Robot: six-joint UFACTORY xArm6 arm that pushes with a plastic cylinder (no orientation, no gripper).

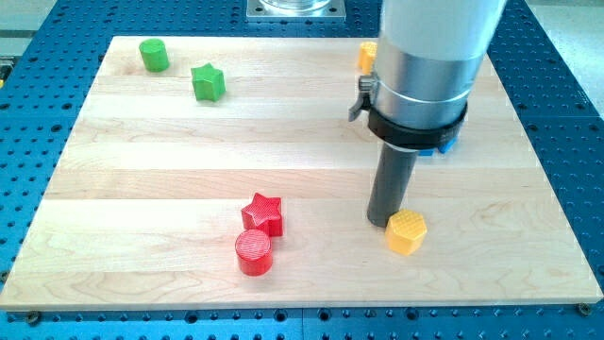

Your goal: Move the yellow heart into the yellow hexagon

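Observation:
A yellow hexagon (pixel 407 232) lies on the wooden board (pixel 142 189) at the view's lower right. My tip (pixel 381 224) rests on the board right at the hexagon's upper-left side, touching it or nearly so. A second yellow block (pixel 366 56) shows near the view's top edge. It is mostly hidden behind the arm's wide silver body (pixel 425 66), so its shape cannot be made out. It is far from the hexagon, towards the view's top.
A green cylinder (pixel 154 54) and a green star (pixel 208 82) sit at the upper left. A red star (pixel 263 214) and a red cylinder (pixel 254 252) sit together at the bottom middle. A blue block (pixel 445 146) peeks out behind the arm.

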